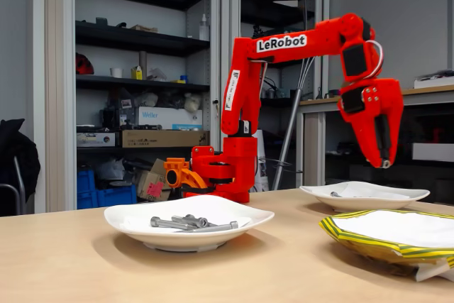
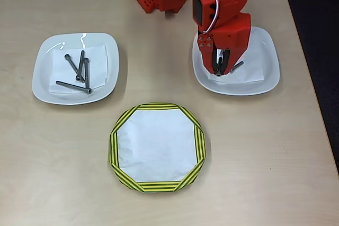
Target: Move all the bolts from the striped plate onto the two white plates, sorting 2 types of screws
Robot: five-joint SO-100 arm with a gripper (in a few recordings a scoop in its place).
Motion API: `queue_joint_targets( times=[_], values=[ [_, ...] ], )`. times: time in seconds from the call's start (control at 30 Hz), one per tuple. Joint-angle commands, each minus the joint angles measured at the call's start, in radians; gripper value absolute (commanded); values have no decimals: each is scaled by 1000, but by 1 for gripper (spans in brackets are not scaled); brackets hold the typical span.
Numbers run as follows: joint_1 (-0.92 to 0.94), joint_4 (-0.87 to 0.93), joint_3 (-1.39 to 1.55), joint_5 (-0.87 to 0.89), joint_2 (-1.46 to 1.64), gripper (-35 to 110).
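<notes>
The light wooden surface (image 2: 159,25) carries three plates, and the red arm (image 1: 241,104) with its LeRobot label stands at the far edge in the overhead view. The striped plate (image 2: 157,147) sits nearest the front edge in the overhead view, at the right, in front of the right white plate, and its white centre is bare. The white plate on the left (image 2: 76,67) in the overhead view has a paper sheet in it with four long bolts (image 2: 79,71) lying in a loose crossed pile on top. The white plate on the right (image 2: 236,62) also has a paper sheet, and one short bolt (image 2: 237,66) pokes out from beside the pincer there.

The pincer (image 2: 220,70) hangs point-down over that right plate; the fixed view has it clearly above the plate (image 1: 364,194), not touching. Its jaws look close together with just a narrow gap, and I can see a small bolt held between them
</notes>
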Motion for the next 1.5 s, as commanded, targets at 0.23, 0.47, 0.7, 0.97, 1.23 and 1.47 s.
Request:
queue_joint_targets(
  times=[0.23,0.47,0.7,0.97,1.23,1.47],
  values=[
    [-187,-268,549,176,377,7],
    [-170,-339,615,95,440,19],
    [-37,-354,609,-115,543,12],
    [196,-637,874,-492,841,0],
    [295,-603,1193,-341,1223,0],
    [347,-433,1442,-356,1555,0]
  ],
)
